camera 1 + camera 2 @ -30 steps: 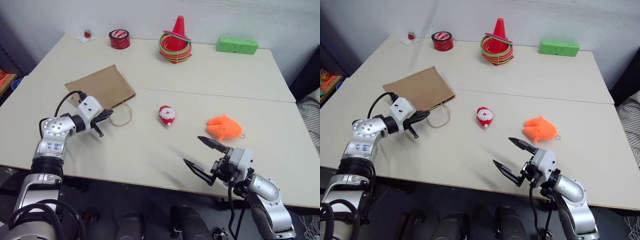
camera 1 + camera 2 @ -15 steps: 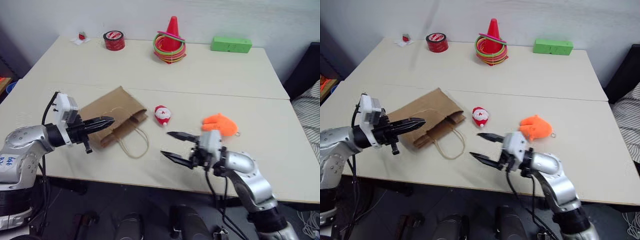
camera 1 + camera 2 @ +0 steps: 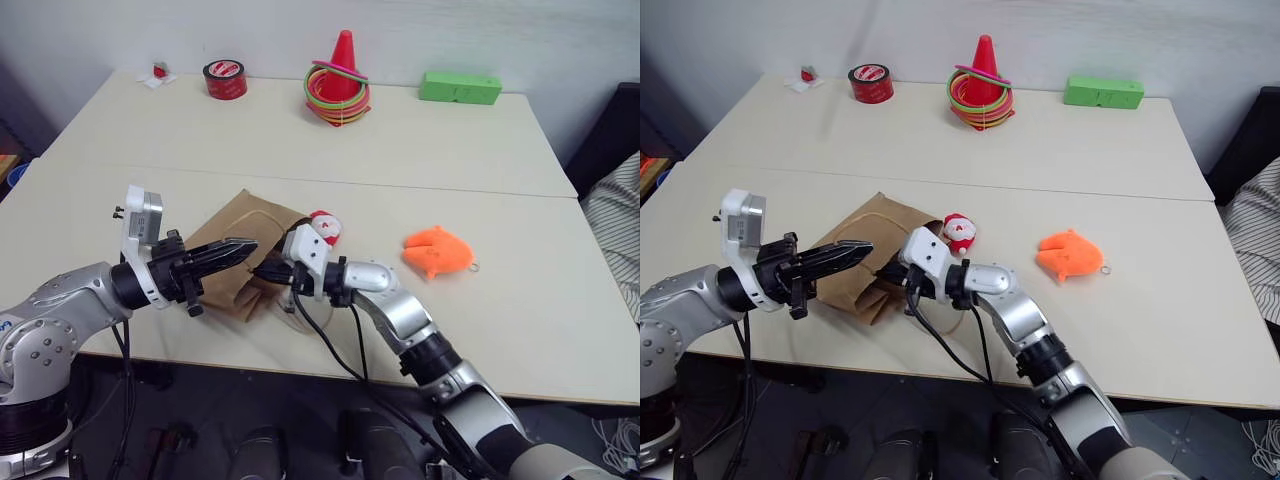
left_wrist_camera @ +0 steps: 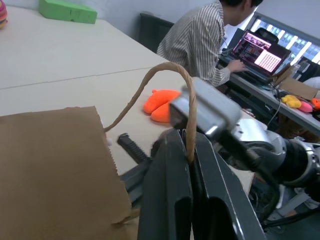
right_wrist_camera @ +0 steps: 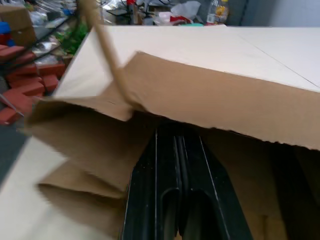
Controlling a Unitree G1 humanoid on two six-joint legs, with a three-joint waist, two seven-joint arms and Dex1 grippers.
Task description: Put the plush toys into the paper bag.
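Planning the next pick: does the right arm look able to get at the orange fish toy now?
Probably not yet: the right end effector is shut at the paper bag mouth; the orange fish toy lies unobstructed.

Near the plain brown paper bag (image 3: 240, 262) with its beige cord handle (image 4: 150, 85) lie a red-and-white Santa toy (image 3: 323, 227) and a bright orange fish toy (image 3: 438, 251). Beyond the bag stand a red cone (image 3: 343, 58) ringed in green, yellow and pink, a green block (image 3: 460, 88) and a red tape roll (image 3: 225, 79).
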